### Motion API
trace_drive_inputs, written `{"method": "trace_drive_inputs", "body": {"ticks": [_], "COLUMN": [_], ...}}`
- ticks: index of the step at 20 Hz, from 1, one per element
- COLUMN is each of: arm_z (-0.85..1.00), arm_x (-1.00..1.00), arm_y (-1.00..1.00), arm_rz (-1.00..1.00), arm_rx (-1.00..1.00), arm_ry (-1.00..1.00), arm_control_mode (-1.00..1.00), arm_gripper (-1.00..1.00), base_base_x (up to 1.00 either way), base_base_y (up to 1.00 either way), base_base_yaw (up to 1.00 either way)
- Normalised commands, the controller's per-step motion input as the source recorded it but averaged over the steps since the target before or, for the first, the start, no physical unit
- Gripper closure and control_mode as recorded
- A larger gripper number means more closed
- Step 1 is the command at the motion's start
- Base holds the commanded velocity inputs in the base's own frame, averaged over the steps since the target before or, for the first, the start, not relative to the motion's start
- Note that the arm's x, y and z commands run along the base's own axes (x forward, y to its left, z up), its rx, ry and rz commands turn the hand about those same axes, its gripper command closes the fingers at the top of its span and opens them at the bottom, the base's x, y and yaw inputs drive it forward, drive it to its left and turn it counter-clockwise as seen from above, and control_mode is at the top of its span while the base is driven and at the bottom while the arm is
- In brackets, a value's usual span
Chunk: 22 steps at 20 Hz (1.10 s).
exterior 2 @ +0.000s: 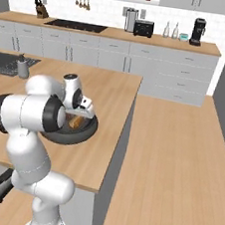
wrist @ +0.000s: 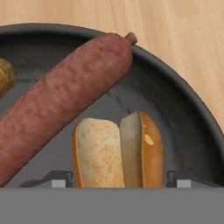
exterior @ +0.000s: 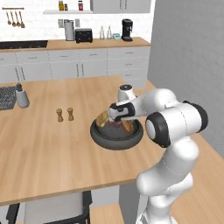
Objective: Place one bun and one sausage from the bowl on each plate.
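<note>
From the left base view, the arm bends low over the wooden counter [exterior: 52, 144], and the gripper [exterior: 117, 119] sits down inside the dark bowl [exterior: 117, 137] near the counter's right edge. A bun [exterior: 127, 125] shows tan at the gripper's right, and another tan piece lies at its left. 2 small wooden shakers [exterior: 64, 114] stand close together to the left.

From the right base view, the arm covers the left part of the bowl [exterior 2: 82, 129]; a strip of bun [exterior 2: 74, 122] shows under the wrist.

In the hand view, the 2 finger tips [wrist: 59, 179] stand apart, one at each side of the split bun [wrist: 116, 151], not yet pressing it. A long reddish sausage [wrist: 61, 100] lies diagonally beside the bun, close to the left tip.

The step looks like grasping the bun. To do it well, keep the bun centred between the tips, stay low enough to catch its sides, and close gently so the left tip does not nudge the sausage or squash the 2 halves apart.
</note>
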Motion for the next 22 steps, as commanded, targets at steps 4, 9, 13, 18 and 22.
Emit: {"method": "trace_drive_inputs", "body": {"ticks": [4,9,13,18,22], "arm_z": [-0.81,0.49,1.00,1.00,0.98], "arm_x": [-0.33,-0.69,-0.44,-0.93,-0.99], "arm_y": [0.00,0.00,0.00,0.07,0.29], "arm_rz": [0.00,-0.03,-0.02,0.00,0.00], "arm_rx": [0.02,0.08,0.08,0.02,0.00], "arm_ry": [0.01,-0.19,-0.21,-0.11,0.00], "arm_control_mode": [-1.00,-1.00,-1.00,-1.00,-1.00], "arm_gripper": [1.00,1.00,1.00,1.00,1.00], "base_base_x": [0.00,0.00,0.00,0.00,0.00], "base_base_y": [0.00,0.00,0.00,0.00,0.00], "base_base_yaw": [0.00,0.00,0.00,0.00,0.00]}}
